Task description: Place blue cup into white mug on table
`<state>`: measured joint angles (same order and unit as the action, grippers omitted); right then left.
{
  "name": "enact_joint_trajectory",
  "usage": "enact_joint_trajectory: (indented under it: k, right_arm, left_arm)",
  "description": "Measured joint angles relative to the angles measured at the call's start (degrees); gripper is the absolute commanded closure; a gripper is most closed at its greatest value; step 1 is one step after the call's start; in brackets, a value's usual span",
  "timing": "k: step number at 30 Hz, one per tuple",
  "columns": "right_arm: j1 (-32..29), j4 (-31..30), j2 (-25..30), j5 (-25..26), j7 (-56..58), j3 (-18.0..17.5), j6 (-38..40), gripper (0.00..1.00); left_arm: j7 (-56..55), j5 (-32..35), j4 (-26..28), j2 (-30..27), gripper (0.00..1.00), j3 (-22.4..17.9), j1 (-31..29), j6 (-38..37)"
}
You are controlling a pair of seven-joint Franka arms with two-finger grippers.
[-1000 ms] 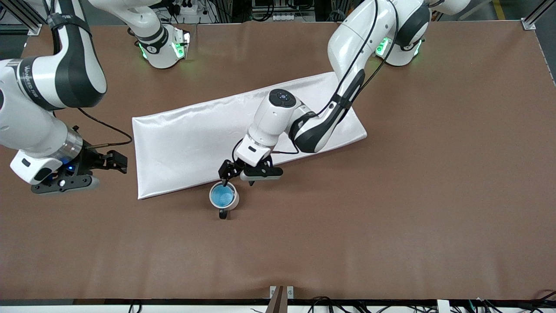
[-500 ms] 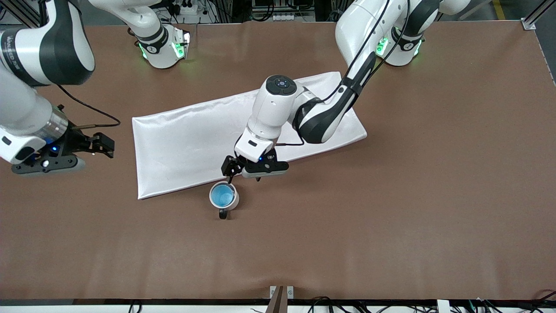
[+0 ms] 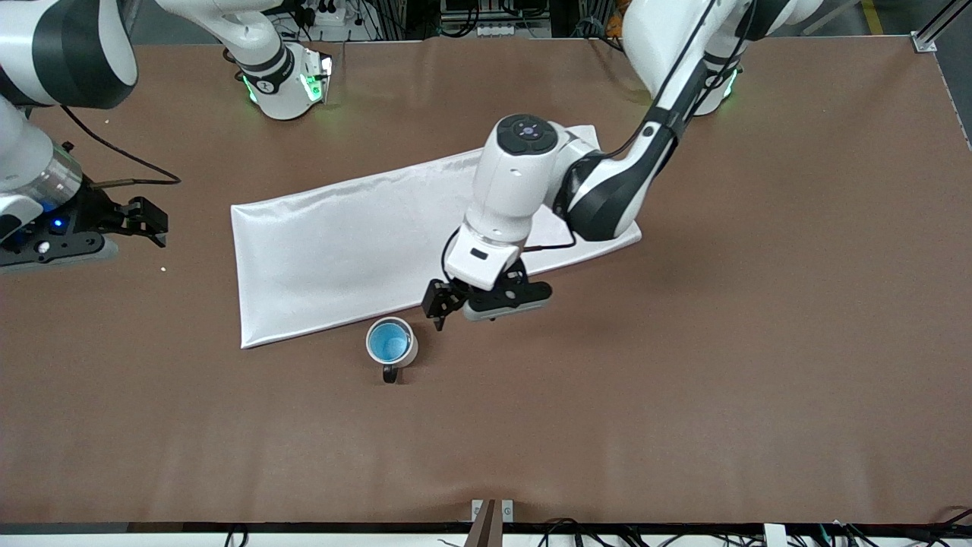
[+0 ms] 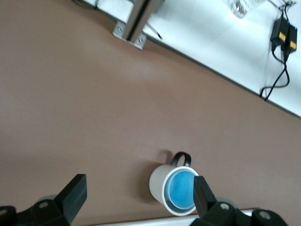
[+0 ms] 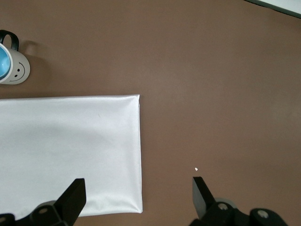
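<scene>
The blue cup sits upright inside the white mug, which stands on the brown table just nearer the camera than the white cloth's edge. The mug's black handle points toward the camera. My left gripper is open and empty, in the air beside the mug toward the left arm's end. In the left wrist view the mug and cup lie by one fingertip. My right gripper is open and empty at the right arm's end. The mug also shows in the right wrist view.
A long white cloth lies flat mid-table, partly under the left arm. It fills part of the right wrist view. A small white speck lies on the table near the right gripper. The table's camera-side edge has a metal bracket.
My left gripper has lifted away from the mug and shifted toward the left arm's end, leaving the blue cup in the mug. My right gripper has drawn back toward its end of the table.
</scene>
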<state>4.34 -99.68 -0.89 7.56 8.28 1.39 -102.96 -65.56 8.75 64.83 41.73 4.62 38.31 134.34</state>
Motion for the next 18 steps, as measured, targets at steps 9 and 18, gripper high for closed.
enact_joint_trajectory:
  k: [9,18]
  right_arm:
    - [-1.3,0.1,1.8,-0.8,-0.1,-1.5,1.3,0.00]
    - [-4.5,2.5,2.5,-9.8,-1.7,-3.4,5.5,0.00]
  left_arm:
    - [4.3,0.0,10.9,-10.2,0.00,-0.1,-3.8,-0.7]
    - [12.2,0.0,24.6,-20.8,0.00,-0.2,-8.4,-0.8]
